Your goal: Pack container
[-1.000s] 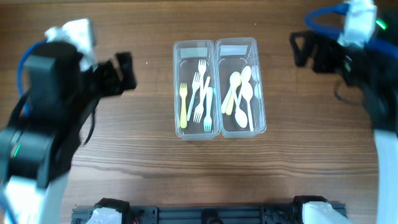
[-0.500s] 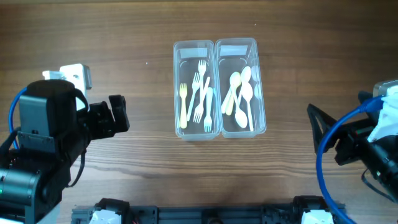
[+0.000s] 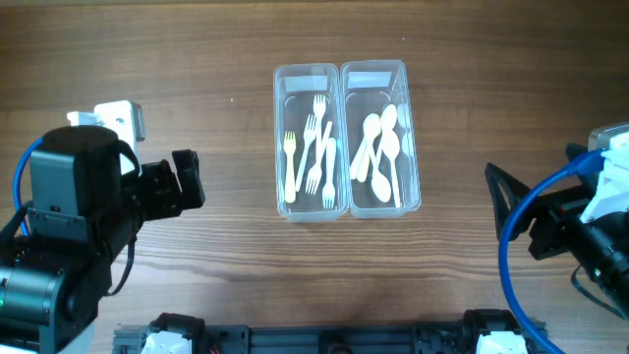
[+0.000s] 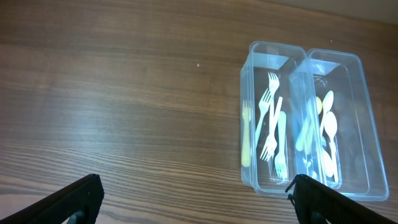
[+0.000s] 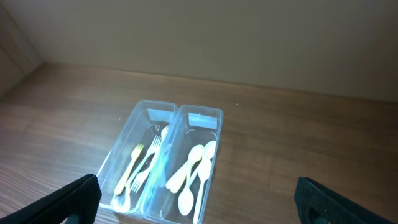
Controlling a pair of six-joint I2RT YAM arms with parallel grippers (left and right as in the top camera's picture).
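Two clear plastic containers stand side by side at the table's middle. The left container (image 3: 309, 79) holds several plastic forks (image 3: 314, 147); the right container (image 3: 375, 75) holds several spoons (image 3: 381, 147). Both also show in the left wrist view (image 4: 250, 112) and the right wrist view (image 5: 134, 121). My left gripper (image 3: 187, 182) is open and empty, well left of the containers; its fingertips frame bare wood in the left wrist view (image 4: 196, 199). My right gripper (image 3: 511, 211) is open and empty, off to the right of the containers; it shows in the right wrist view (image 5: 199, 199).
The wooden table (image 3: 216, 59) stretches around the containers. A dark rail with arm mounts (image 3: 324, 339) runs along the near edge. A pale wall (image 5: 217, 31) stands behind the table's far edge.
Both arms drew back toward the near edge a second ago, from beside the containers' far end. Over the last half second nothing has moved.
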